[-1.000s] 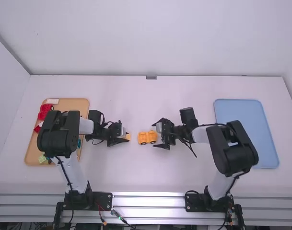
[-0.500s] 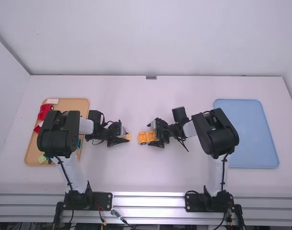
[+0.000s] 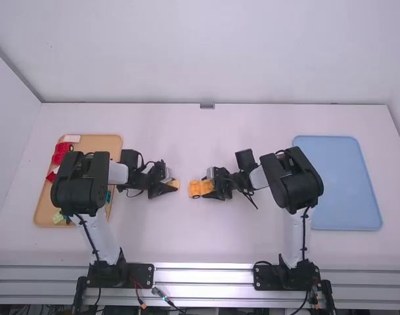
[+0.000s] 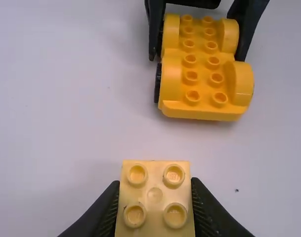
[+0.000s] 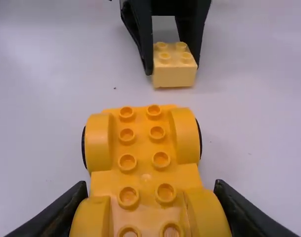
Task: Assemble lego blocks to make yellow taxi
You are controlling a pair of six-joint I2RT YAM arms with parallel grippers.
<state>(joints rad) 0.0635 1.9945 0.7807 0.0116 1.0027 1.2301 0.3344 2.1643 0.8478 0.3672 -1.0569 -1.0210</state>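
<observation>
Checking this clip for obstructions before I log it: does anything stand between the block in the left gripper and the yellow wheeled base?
Nothing visible does; only table surface lies between the block and the yellow wheeled base.

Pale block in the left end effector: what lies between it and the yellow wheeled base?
Bare white table lies between the block and the base, as the left wrist view shows.

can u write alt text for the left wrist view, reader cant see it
The left gripper holds a pale yellow block with four raised studs on top. Beyond it on the white table, apart from the block, is a yellow studded car base, its far end between the right gripper's fingers.
</observation>
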